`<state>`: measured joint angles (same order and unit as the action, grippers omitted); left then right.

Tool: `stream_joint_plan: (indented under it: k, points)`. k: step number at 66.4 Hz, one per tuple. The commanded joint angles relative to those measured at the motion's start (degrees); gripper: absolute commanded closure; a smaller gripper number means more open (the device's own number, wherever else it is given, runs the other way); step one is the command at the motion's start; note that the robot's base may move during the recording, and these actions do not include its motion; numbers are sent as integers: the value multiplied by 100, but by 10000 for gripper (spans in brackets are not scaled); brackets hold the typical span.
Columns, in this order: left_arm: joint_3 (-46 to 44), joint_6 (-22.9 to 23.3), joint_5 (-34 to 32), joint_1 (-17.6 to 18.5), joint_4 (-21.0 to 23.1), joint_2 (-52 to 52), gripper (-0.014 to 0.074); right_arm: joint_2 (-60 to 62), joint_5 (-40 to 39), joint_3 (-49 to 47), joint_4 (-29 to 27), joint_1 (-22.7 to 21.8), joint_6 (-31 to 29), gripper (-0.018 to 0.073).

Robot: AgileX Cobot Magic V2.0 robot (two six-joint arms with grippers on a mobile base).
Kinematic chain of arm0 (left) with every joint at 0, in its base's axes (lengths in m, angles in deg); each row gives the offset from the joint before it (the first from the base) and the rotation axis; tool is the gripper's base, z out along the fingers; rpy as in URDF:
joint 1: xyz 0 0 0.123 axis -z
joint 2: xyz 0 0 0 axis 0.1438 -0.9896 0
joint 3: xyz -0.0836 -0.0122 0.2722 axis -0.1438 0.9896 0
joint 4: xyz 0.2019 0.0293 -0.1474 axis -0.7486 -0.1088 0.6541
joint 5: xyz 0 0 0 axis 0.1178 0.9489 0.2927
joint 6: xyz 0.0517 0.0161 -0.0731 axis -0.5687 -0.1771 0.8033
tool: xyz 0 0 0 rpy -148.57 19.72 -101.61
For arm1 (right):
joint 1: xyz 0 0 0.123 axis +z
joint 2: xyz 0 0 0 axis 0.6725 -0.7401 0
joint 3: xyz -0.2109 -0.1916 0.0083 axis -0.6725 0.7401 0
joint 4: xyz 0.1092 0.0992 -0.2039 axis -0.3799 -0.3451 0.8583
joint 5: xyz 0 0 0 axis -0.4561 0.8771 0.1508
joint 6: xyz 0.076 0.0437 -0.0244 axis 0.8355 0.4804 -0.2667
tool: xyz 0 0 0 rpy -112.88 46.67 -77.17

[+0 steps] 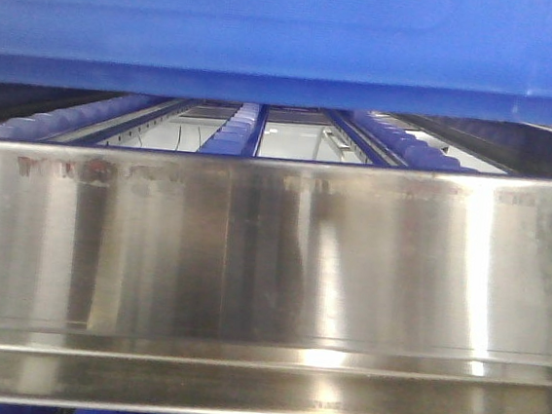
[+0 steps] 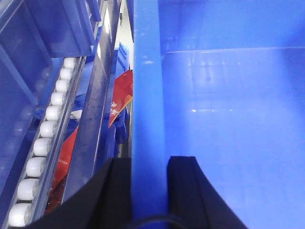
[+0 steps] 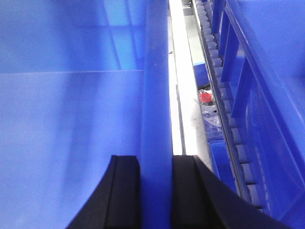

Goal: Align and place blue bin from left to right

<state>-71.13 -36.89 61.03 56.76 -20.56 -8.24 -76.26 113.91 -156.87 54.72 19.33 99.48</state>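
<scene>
Clamping opposite side walls of the blue bin (image 1: pixel 293 32), the left gripper (image 2: pixel 149 167) and right gripper (image 3: pixel 156 164) hold it raised over the far roller tracks (image 1: pixel 236 130), likely so it shifts sideways squarely.

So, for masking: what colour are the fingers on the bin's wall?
Black; the fingers show best against the blue bin in the left wrist view.
</scene>
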Motion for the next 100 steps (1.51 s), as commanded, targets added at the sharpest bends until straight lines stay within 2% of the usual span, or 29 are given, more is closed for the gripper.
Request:
stream_joint_plan:
  k: [1,19,24,32,47,63,72,77,88,100]
  points:
    - [-98,21,-596,79,-90,26,707,17,-1754,-50,9,86,-19,639]
    - [-98,21,-607,79,-93,26,707,17,-1718,-50,9,86,-19,639]
    - [-98,21,-607,79,-93,26,707,17,-1574,-50,-143,86,-19,639]
    - [-98,21,-607,79,-93,26,707,17,-1012,-50,-362,86,-19,639]
    - [-98,21,-607,79,-93,26,707,17,65,-50,-370,86,-19,639]
    - [-98,21,-606,79,-15,26,707,17,-195,-50,-346,86,-19,639]
    - [-138,21,-550,70,303,26,707,-5,-349,-50,-346,86,-19,638]
    - [-192,21,-603,-54,585,26,707,-73,-314,-60,-292,75,-19,635]
    - [-190,-19,-899,-670,1137,26,707,-438,-414,-108,-175,-50,85,635]
    - [-190,-756,-1450,-1523,2084,15,707,-935,-584,-486,-188,-352,179,637]
